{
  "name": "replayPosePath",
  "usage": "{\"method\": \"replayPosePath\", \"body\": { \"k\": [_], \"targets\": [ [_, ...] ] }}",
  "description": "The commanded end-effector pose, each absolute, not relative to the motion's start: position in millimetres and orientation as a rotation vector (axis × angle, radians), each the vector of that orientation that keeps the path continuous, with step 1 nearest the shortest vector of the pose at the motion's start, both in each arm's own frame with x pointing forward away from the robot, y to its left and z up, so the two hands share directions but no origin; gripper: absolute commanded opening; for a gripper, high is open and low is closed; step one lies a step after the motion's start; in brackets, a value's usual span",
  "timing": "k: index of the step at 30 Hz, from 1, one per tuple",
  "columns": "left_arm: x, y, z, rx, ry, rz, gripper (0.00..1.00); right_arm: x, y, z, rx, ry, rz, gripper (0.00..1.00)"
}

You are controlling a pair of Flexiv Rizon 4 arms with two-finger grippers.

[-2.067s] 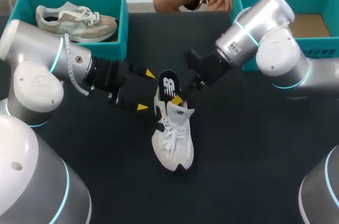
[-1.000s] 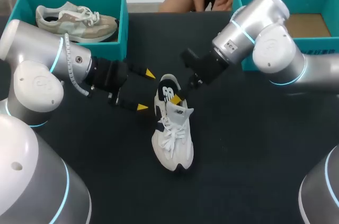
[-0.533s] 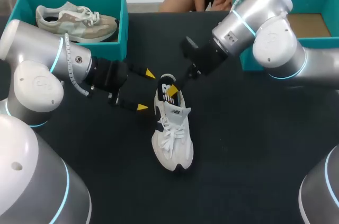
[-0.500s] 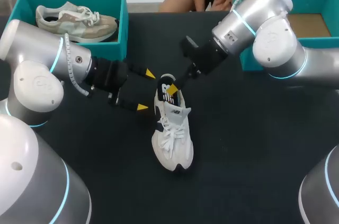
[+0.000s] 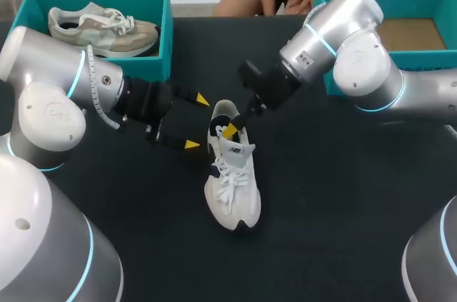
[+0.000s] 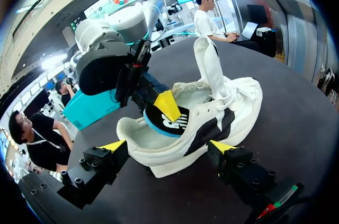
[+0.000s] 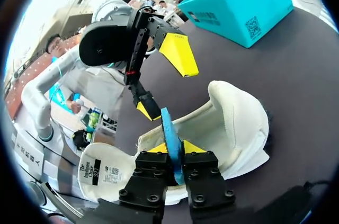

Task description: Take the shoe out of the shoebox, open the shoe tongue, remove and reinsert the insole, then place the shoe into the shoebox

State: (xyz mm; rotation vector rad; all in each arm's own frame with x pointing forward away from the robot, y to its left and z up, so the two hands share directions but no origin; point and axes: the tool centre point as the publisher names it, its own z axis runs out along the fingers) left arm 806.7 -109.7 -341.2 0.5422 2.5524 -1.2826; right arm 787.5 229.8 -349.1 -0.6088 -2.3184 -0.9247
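In the middle of the bench the shoe stands on its sole, tongue raised. Over the shoe's heel opening my right end effector pinches the insole, which is partly inside the shoe. My left end effector waits spread wide just beside the shoe's heel.

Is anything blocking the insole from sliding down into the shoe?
Nothing visible. The insole, pinched in the right gripper, already stands in the opening of the shoe. The tongue is lifted clear, and the open left gripper flanks the shoe from outside.
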Motion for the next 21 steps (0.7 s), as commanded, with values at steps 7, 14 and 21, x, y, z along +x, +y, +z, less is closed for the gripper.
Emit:
{"method": "replayPosePath", "body": {
  "k": [7, 14, 21],
  "targets": [
    [806, -110, -341, 0.542, 2.555, -1.277, 1.0, 784, 231, -323, -0.588, -2.376, -0.939, 0.28],
    [806, -110, -341, 0.542, 2.555, -1.277, 1.0, 793, 237, -313, -0.561, -2.4, -0.992, 0.29],
    [806, -110, -341, 0.542, 2.555, -1.277, 1.0, 809, 253, -305, -0.486, -2.417, -1.026, 0.31]
  ]
}}
